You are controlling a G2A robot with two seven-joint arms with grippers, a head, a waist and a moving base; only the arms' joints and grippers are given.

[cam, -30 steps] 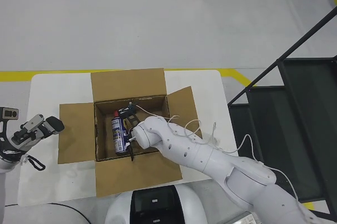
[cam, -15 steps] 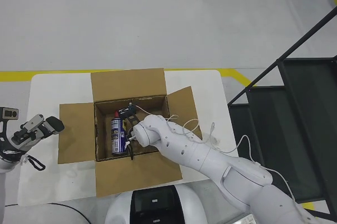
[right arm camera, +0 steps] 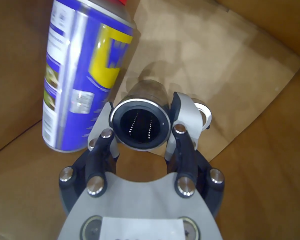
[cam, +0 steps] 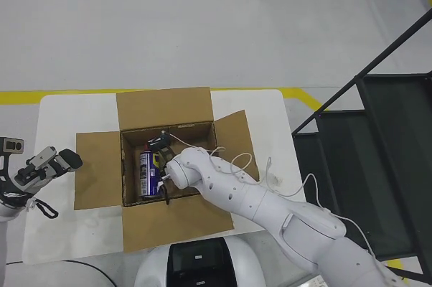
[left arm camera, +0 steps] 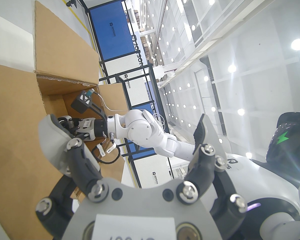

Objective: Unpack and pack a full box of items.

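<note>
My R gripper (right arm camera: 141,112) is down inside the cardboard box (right arm camera: 215,58), clenched on a short metal cylinder (right arm camera: 142,126) w/ a black-ringed open end facing my wrist cam. A blue-and-yellow spray can (right arm camera: 82,76) w/ a red cap lies just beside it on the box floor, along one wall; can't tell if it touches my finger. My L gripper (cam: 58,159) hangs near the left edge of the white table (cam: 58,115), fingertips at the edge of the box's open left flap, fingers spread, nothing in them.
</note>
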